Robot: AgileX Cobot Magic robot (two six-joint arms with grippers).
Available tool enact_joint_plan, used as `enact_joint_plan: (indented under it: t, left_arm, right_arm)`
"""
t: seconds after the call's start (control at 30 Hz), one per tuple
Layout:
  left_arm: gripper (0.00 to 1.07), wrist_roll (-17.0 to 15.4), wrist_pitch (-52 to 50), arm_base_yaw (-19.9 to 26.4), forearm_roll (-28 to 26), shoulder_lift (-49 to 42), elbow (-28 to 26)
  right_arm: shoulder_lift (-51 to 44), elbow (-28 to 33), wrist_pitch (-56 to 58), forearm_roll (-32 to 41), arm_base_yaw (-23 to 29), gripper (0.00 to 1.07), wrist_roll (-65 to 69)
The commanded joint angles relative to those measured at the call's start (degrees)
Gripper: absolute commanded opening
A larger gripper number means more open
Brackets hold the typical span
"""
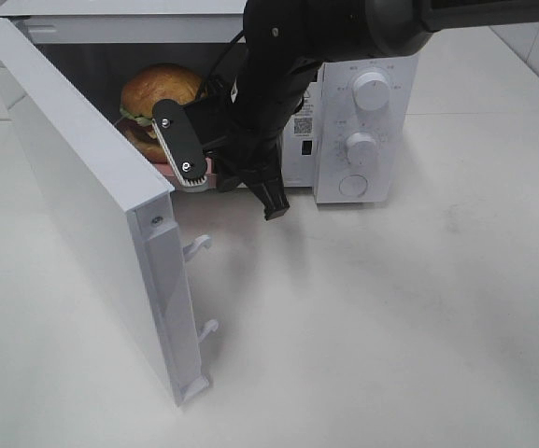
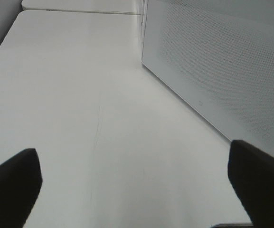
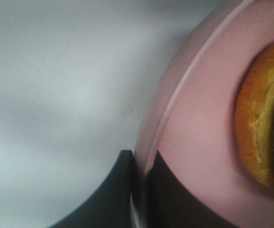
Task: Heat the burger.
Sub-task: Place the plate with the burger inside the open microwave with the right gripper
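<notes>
The burger (image 1: 157, 93) sits on a pink plate (image 1: 211, 175) inside the open microwave (image 1: 367, 121), close to the front of the cavity. My right gripper (image 1: 194, 175) reaches in from the right and is shut on the plate's near rim. In the right wrist view its dark fingers (image 3: 120, 190) pinch the plate's edge (image 3: 198, 133), and the burger's bun (image 3: 262, 118) lies just beyond them. My left gripper (image 2: 132, 180) is open, its fingers (image 2: 13, 183) spread wide over bare table, holding nothing. The left arm does not show in the exterior high view.
The microwave door (image 1: 92, 215) swings out to the left toward the table's front, latch hooks (image 1: 197, 245) on its edge. Its perforated panel (image 2: 222, 61) stands beside my left gripper. Two knobs (image 1: 372, 91) are on the control panel. White table (image 1: 390, 317) lies in front.
</notes>
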Motion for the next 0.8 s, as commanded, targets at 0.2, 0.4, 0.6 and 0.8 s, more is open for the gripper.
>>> enact_joint_plan:
  t: [0.2, 0.4, 0.6, 0.8]
  left_arm:
    - [1.00, 0.00, -0.74, -0.34, -0.17, -0.92, 0.06]
    - [1.00, 0.00, -0.74, -0.34, -0.17, -0.92, 0.06]
    - [1.00, 0.00, -0.74, -0.34, -0.17, -0.92, 0.06]
    - [1.00, 0.00, -0.74, -0.34, -0.17, -0.92, 0.06]
  right_arm:
    - [2.06, -5.96, -2.23, -0.80, 0.17, 0.00, 2.75]
    - [4.64, -9.91, -2.23, -0.97, 0.17, 0.00, 4.53]
    - [7.56, -13.58, -2.23, -2.12, 0.17, 0.00, 6.65]
    - [9.28, -15.87, -2.35, -3.50, 0.17, 0.00, 8.02]
